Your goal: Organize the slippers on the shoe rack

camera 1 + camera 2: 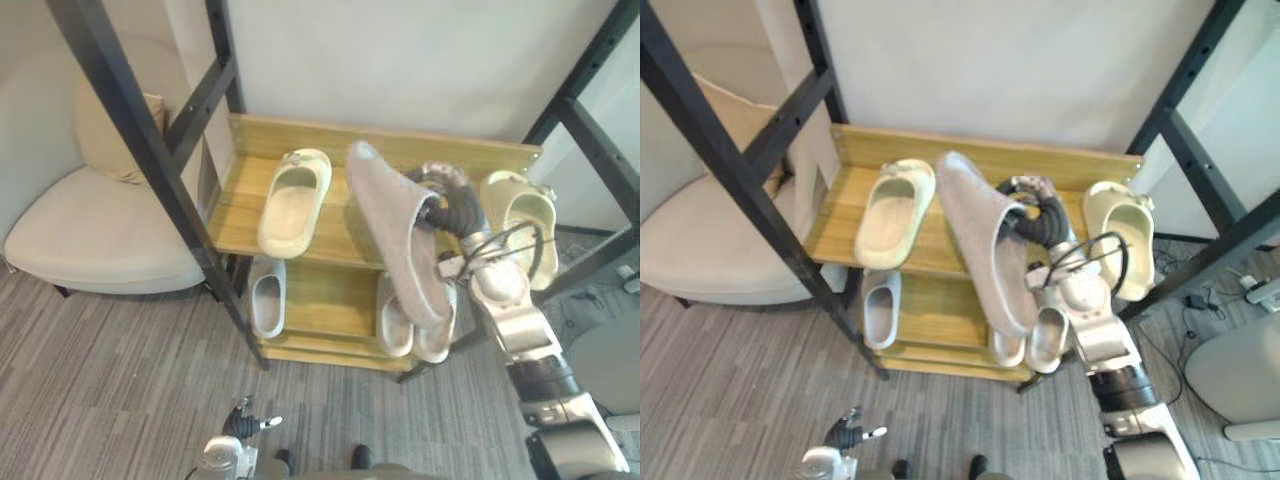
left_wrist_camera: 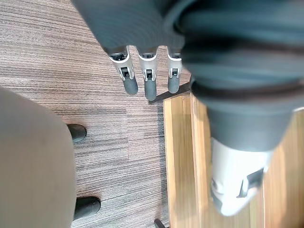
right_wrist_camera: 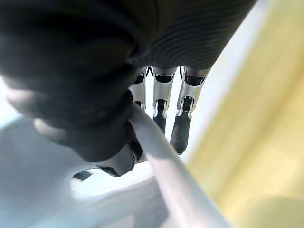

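Grey striped carpet [image 1: 100,380] lay before a two-shelf wooden shoe rack [image 1: 300,132] against a pale wall, with a cream upholstered armchair [image 1: 90,235] to the left. From the head views, the right hand [image 1: 450,205] held a taupe fabric slipper [image 1: 395,230] tilted above the middle of the top shelf, its upper turned towards the camera. It hung between a cream foam slipper [image 1: 292,205] lying on that shelf's left and a matching cream slipper [image 1: 525,225] at its right end. On the lower shelf, a pale grey slipper [image 1: 267,300] sat at the left and two more pale slippers [image 1: 395,325] at the right. Up close, the right wrist view showed what the head views hid: thumb and fingers [image 3: 183,128] pinched round the slipper's edge. The left hand [image 1: 243,425] hung low over the carpet. Its wrist view showed straight fingers [image 2: 149,85] holding nothing, beside the rack's wooden edge.
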Controlling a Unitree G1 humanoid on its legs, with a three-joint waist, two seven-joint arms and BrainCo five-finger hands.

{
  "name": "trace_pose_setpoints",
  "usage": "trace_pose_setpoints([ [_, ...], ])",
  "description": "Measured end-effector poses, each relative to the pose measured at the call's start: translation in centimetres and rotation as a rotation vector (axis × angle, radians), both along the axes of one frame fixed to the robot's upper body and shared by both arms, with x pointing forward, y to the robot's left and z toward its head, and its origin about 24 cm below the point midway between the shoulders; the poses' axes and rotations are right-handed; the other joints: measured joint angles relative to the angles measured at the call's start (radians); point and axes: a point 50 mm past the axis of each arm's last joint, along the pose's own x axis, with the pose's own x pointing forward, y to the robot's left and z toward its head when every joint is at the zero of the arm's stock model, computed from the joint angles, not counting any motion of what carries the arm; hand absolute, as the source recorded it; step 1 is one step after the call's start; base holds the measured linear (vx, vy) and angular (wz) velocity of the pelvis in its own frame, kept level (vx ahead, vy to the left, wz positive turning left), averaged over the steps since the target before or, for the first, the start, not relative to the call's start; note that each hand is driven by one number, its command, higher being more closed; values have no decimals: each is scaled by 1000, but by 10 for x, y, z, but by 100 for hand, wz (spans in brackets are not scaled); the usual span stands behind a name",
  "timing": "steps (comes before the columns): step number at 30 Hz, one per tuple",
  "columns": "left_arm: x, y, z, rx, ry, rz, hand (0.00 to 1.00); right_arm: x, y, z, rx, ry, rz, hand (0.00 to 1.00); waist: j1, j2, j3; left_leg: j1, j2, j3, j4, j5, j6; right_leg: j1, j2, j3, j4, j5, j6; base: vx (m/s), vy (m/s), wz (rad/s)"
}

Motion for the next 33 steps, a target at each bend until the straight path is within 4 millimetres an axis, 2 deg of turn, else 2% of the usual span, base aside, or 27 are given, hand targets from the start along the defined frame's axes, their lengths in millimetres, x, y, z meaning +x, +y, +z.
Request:
trace_pose_setpoints([
  [4,-3,0,-1,-2,12,1,0,-22,7,5,46,-65,76,100,-12,5,-5,7,-2,4,0,1,2,1,-4,5,11,-1,1,-49,4,-3],
  [6,-3,0,-2,-2,15,0,0,-33,9,0,53,-58,112,100,-18,8,-7,7,-3,6,0,2,3,-2,-5,8,17,-3,4,-42,5,-2],
  [8,-5,-2,-2,-2,20,-11,0,-42,12,-9,85,-22,142,100,-19,13,-11,7,-4,8,0,3,4,-4,-6,9,17,-3,4,-7,1,-3],
  [15,-6,-9,-4,4,30,-78,0,-71,46,-72,48,264,330,100,-25,40,-31,-5,-4,20,-2,3,4,-26,-7,20,27,-8,7,-2,2,-5],
  [17,-3,-12,-3,4,17,-103,0,-73,52,-78,36,293,369,100,-25,49,-22,-26,-7,20,14,3,4,-64,-12,21,82,-28,7,-26,5,4],
  [23,44,-23,13,-2,-110,-156,0,-37,62,-98,-80,390,355,100,-21,83,160,-271,-18,12,367,-110,14,-291,-47,21,422,-146,7,-202,1,11],
  [25,58,-26,19,-10,-151,-154,0,-27,60,-98,-93,402,330,100,-21,93,197,-358,-21,10,461,-139,13,-373,-58,19,512,-175,6,-268,21,14],
  [28,79,-27,30,-14,-214,-152,0,-9,56,-87,-95,368,274,100,-25,102,251,-490,-21,2,592,-181,7,-496,-71,11,635,-223,3,-216,24,12],
  [33,110,-31,53,-30,-351,-96,0,10,48,-47,-47,199,152,100,-18,100,296,-706,-17,-2,808,-239,2,-712,-89,18,865,-290,-9,-127,-5,7],
])
